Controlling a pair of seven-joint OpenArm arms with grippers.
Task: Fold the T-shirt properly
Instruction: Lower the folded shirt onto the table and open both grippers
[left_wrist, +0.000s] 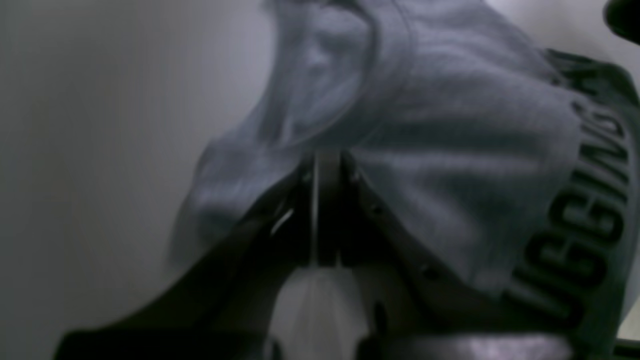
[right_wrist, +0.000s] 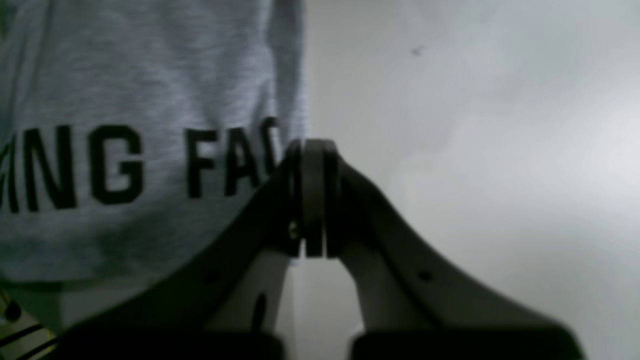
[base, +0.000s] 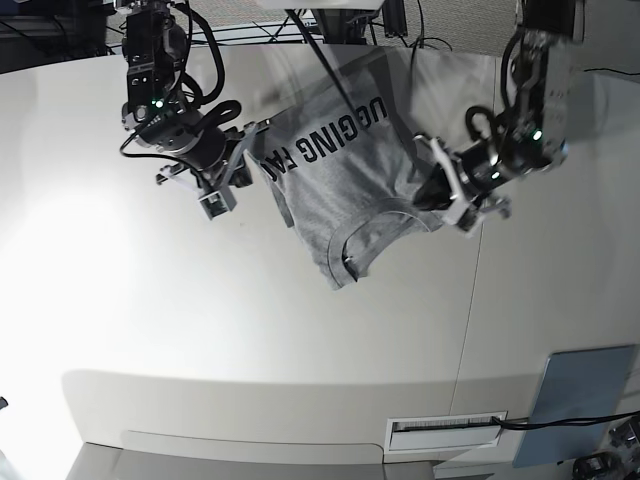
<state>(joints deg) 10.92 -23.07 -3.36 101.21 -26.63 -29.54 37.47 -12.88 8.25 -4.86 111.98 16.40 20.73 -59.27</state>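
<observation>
The heather-grey T-shirt (base: 340, 175) hangs in the air above the white table, stretched between my two grippers, its black block lettering facing the base camera. Its ribbed collar (base: 352, 243) droops at the lowest point. In the base view my right gripper (base: 258, 140) is shut on the shirt's left edge beside the letters. The right wrist view shows that gripper (right_wrist: 312, 150) pinching the fabric edge (right_wrist: 285, 75). On the right of the base view, my left gripper (base: 424, 190) is shut on the bunched right side. In the left wrist view the cloth (left_wrist: 450, 150) spreads out beyond the gripper (left_wrist: 325, 162).
A flat grey-blue rectangular panel (base: 580, 400) lies at the table's front right corner. A white slotted strip (base: 445, 430) sits at the front edge. Cables and dark equipment (base: 60, 25) line the back. A seam (base: 472, 300) runs down the table's right part.
</observation>
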